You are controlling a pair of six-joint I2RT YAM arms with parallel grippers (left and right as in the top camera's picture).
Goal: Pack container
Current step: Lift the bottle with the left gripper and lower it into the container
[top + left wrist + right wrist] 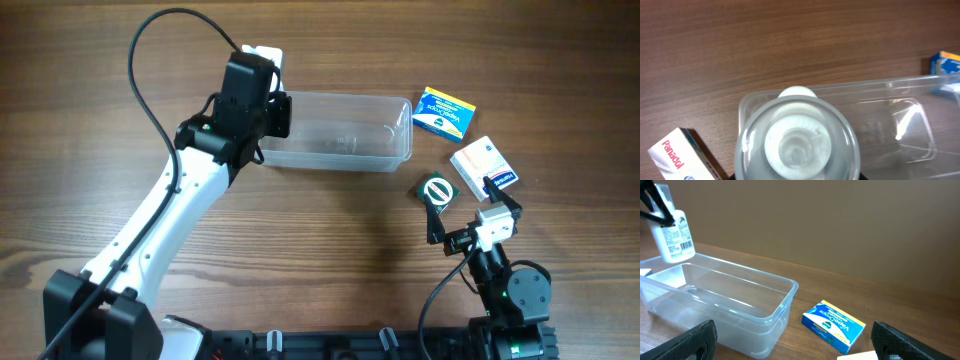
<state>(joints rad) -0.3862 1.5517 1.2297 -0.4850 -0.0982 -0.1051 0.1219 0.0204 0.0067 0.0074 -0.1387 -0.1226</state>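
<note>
1. One clear container [345, 135] lies mid-way across the wooden surface [330, 250] and looks empty.
2. Your left jaws [262, 112] are clamped on a white bottle [672, 237], which hangs over the container's left end. I judge this to be the placing step.
3. Next, lower the bottle inside the wall and only then let go.
4. Your right jaws [792, 326] stand wide apart and empty, near a blue box [443, 110], a white box [480, 162] and a small green packet [437, 190].
5. Behind the surface you have a plain brown wall [840, 225].

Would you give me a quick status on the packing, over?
Left gripper shut on white bottle, above container's left end. Right gripper open beside white box. Container empty, nothing in the way.
</note>
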